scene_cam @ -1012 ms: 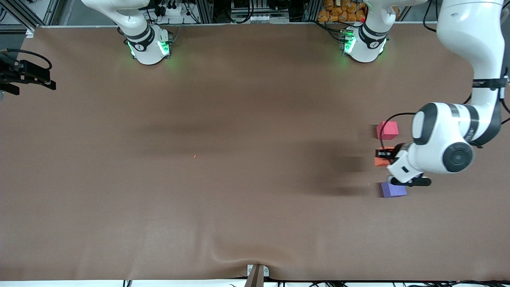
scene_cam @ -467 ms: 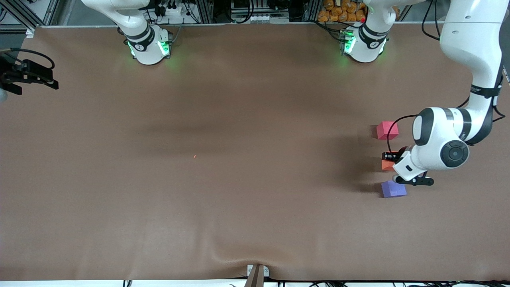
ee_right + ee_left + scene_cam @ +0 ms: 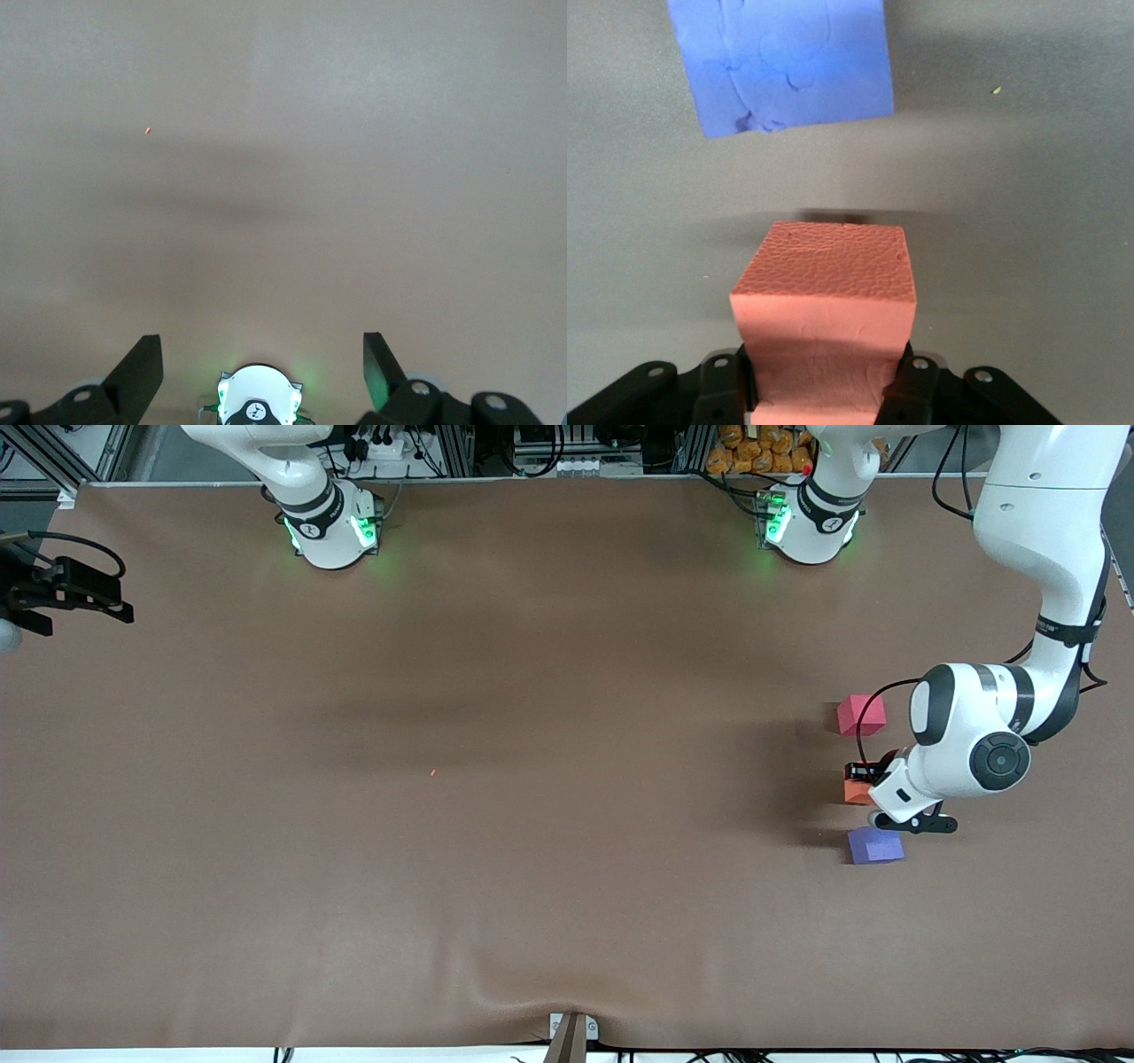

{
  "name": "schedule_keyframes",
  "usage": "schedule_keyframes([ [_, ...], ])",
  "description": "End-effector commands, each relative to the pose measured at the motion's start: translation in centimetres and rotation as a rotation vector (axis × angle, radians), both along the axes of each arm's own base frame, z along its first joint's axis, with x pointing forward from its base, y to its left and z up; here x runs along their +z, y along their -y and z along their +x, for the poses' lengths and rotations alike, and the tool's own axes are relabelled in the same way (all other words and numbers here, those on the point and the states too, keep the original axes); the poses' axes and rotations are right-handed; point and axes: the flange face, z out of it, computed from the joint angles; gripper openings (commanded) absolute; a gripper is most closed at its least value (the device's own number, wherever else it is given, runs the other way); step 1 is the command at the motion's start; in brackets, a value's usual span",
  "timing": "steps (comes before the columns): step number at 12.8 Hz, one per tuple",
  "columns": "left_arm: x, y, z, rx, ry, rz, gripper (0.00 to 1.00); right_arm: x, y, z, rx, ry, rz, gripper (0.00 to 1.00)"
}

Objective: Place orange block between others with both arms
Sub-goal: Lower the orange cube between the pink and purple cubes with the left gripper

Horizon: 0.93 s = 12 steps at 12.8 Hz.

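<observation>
Near the table's [image 3: 532, 921] edge at the left arm's end, in a row running away from the front camera: purple-blue cube [image 3: 875, 845] nearest, resting flat. Next, orange block [image 3: 857, 789] pinched between the fingers of the left gripper [image 3: 870, 778], lined up between the other two cubes; touching the table or just above it, cannot tell. Then pinkish-red cube [image 3: 861, 715], apart from the orange one. Farthest, at the right arm's end, right gripper [image 3: 263, 363] waiting over the table's edge, fingers spread, holding nothing.
</observation>
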Motion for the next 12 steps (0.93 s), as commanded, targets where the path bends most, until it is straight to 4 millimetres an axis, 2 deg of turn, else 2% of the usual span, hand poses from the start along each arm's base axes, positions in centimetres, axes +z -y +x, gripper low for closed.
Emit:
schedule_keyframes([
  [1, -1.0, -0.5, -0.2, -0.008, 0.004, 0.006, 0.06, 0.3, 0.3, -0.5, 0.013, -0.001, -0.008, 1.00],
  [3, -1.4, -0.5, -0.2, -0.008, 0.005, 0.004, 0.08, 0.4, 0.3, -0.5, 0.013, 0.000, -0.010, 1.00],
  [5, -1.7, -0.5, -0.2, -0.004, 0.001, 0.004, 0.22, 0.4, 0.7, -0.4, 0.008, 0.005, -0.011, 1.00],
  [6, -2.0, -0.5, -0.2, 0.005, -0.002, 0.006, 0.31, 0.3, 0.7, -0.3, 0.006, 0.003, -0.013, 1.00],
  [7, -2.1, -0.3, -0.2, 0.003, -0.003, 0.005, 0.49, 0.3, 0.8, -0.4, 0.003, 0.002, -0.015, 1.00],
  [8, -2.0, -0.3, -0.1, 0.003, -0.002, 0.005, 0.79, 0.3, 0.9, -0.4, 0.002, 0.001, -0.020, 1.00],
  [9, -1.7, -0.4, 0.0, 0.002, 0.003, 0.006, 1.00, 0.3, 1.1, -0.4, -0.008, 0.001, -0.021, 1.00],
  [11, -0.3, -0.3, 0.3, 0.003, 0.020, 0.007, 1.00, 0.4, 2.0, -0.4, -0.028, 0.004, -0.023, 1.00],
  [12, 1.8, -0.3, 0.6, 0.006, 0.046, 0.011, 1.00, 0.4, 2.0, -0.4, -0.029, 0.002, -0.025, 1.00],
])
